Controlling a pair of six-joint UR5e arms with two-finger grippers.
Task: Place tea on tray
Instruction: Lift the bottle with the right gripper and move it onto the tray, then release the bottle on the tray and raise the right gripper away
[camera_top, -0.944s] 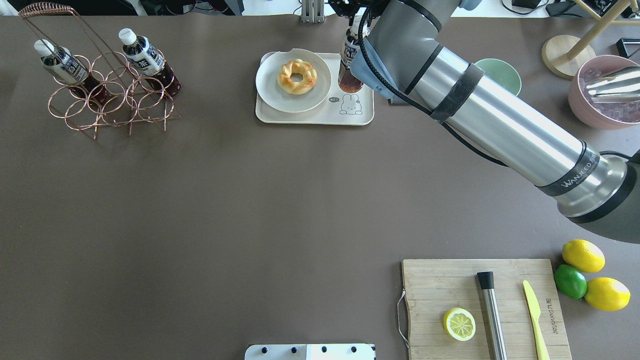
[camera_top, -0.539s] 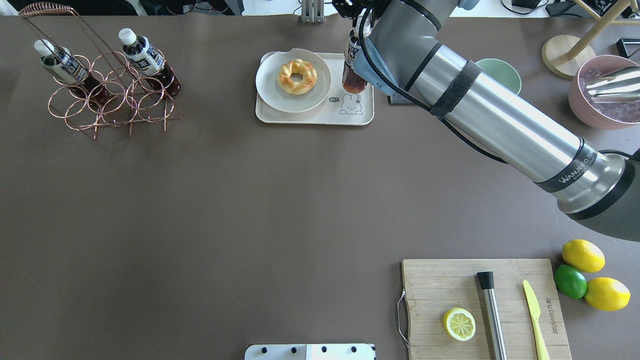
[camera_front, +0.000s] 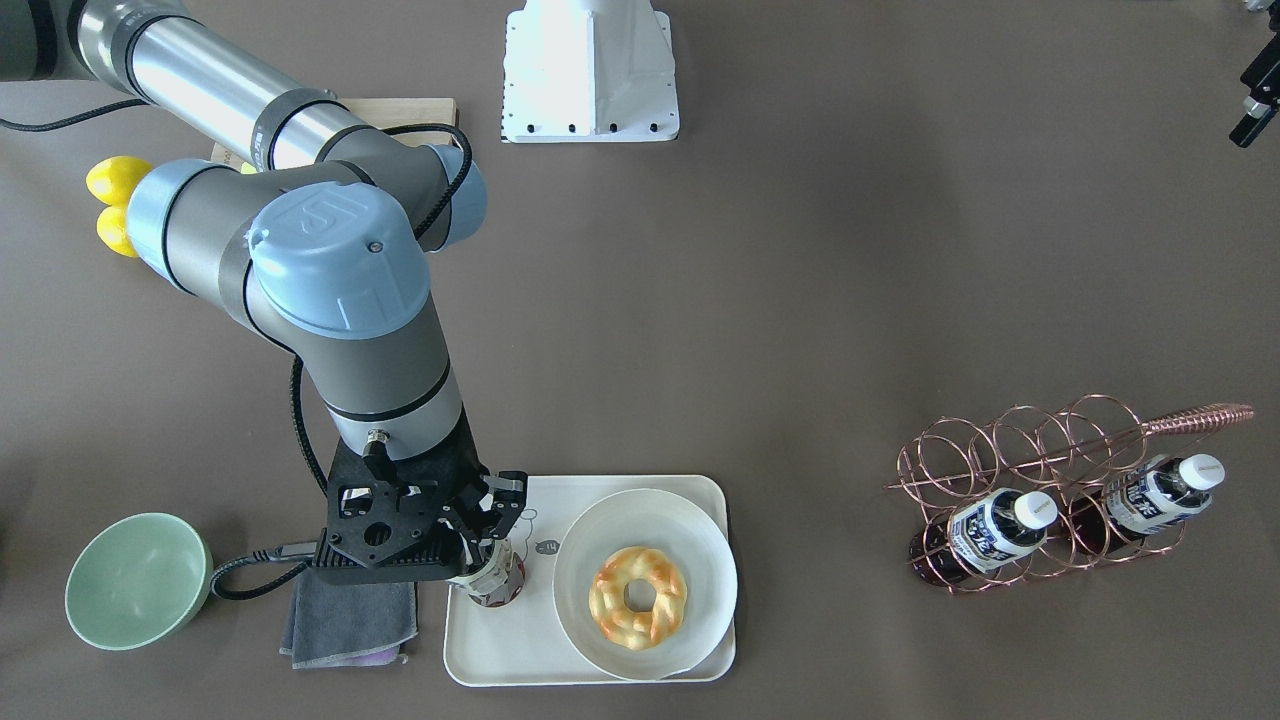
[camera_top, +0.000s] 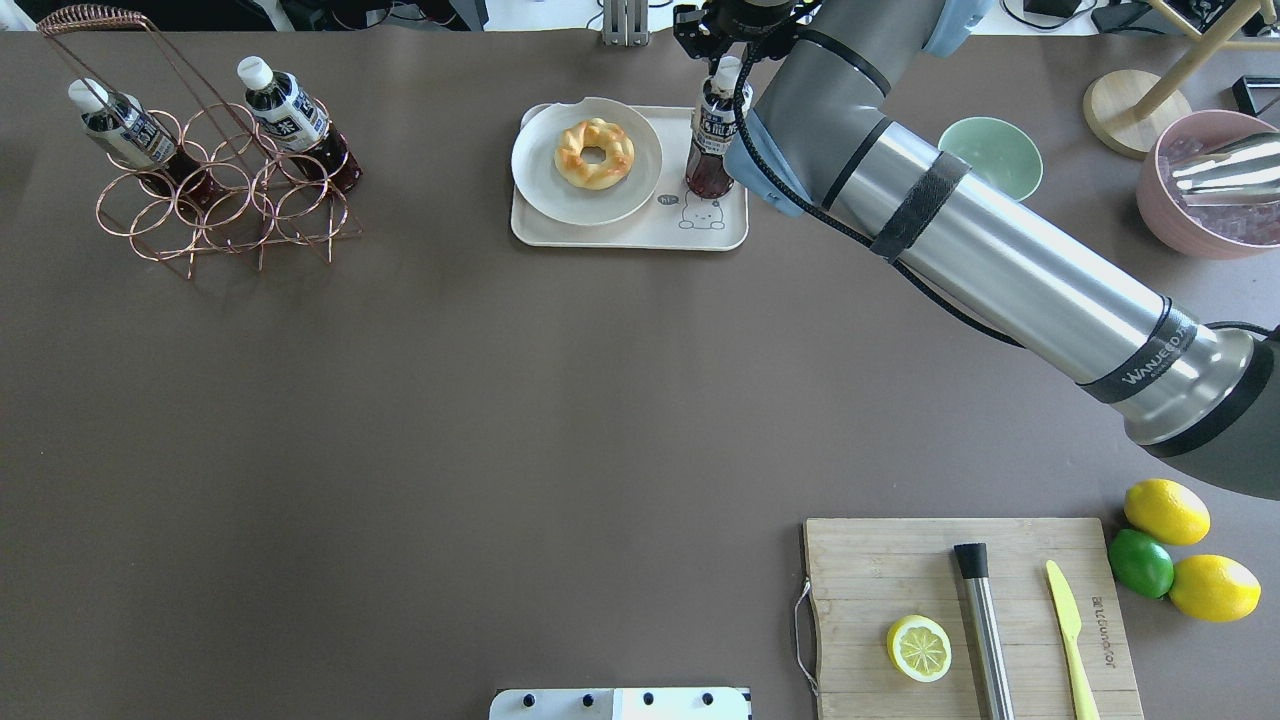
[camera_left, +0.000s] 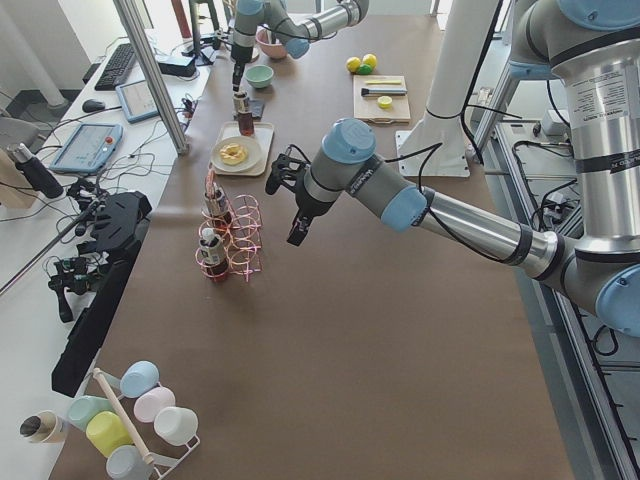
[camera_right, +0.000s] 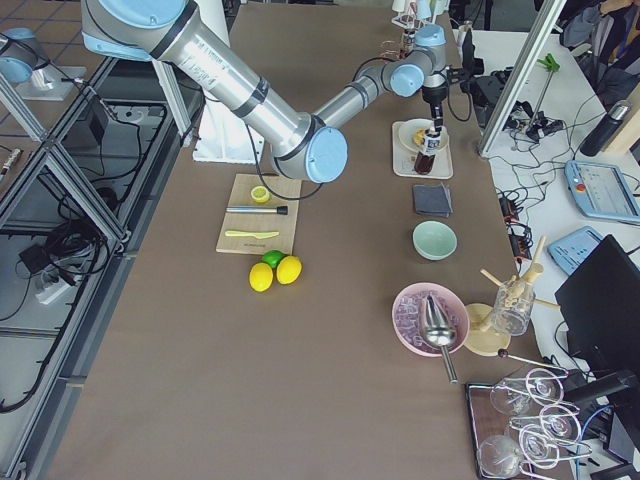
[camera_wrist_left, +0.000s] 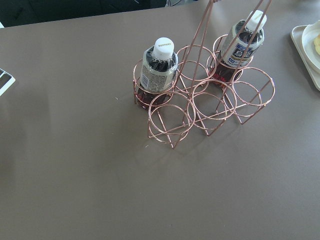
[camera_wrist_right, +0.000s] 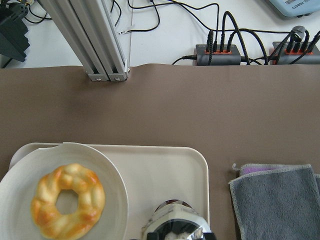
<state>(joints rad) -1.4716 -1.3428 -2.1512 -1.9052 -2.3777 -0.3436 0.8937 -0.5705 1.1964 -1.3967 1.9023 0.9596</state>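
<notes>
Bright, even light; soft shadows, sharp focus.

Tea (camera_top: 712, 140) now upright on tray (camera_top: 600, 236), grip on white cap unclear.

Donut (camera_top: 594, 153) on plate (camera_top: 538, 188), copper rack (camera_top: 210, 190) — green bowl (camera_top: 1003, 148)

**Tea half covered, right grip unclear, left open**

In the front-facing view the right gripper (camera_front: 487, 548) covers most of the tea (camera_front: 498, 588). Whether it clamps the tea or stands apart cannot be told. The right wrist view cuts the tea off at its lower edge, and it is blurred there. The left gripper (camera_left: 296, 230) is open and empty.
</notes>
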